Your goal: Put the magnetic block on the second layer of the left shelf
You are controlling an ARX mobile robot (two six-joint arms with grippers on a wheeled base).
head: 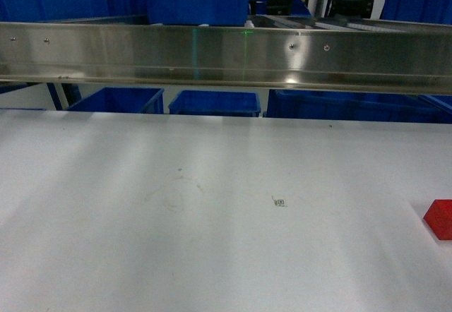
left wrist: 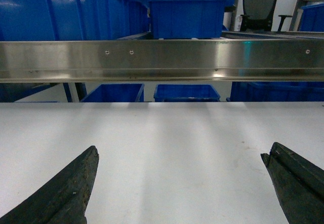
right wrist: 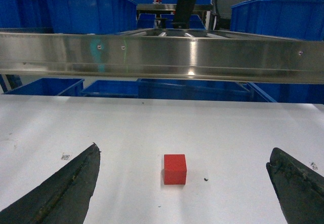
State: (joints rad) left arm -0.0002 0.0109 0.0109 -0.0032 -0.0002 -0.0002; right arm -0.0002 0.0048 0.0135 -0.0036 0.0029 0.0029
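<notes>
So the right gripper is spread wide with nothing in it, both dark fingers sitting low at the edges of the right wrist view. The magnetic block sits flat on the white table just ahead of it, pretty much centred in the gap between the fingers and not touching either one. In the head view the same red cube is way over at the right edge of the table, partly cut off by the frame.

The left gripper is also gaping wide and holding nothing, just bare table between its fingers, and the block doesn't show in that view at all.

Further back, a shiny steel rail runs straight across all three views above the far edge of the table. Behind and under it are blue bins, and past those a black office chair.
</notes>
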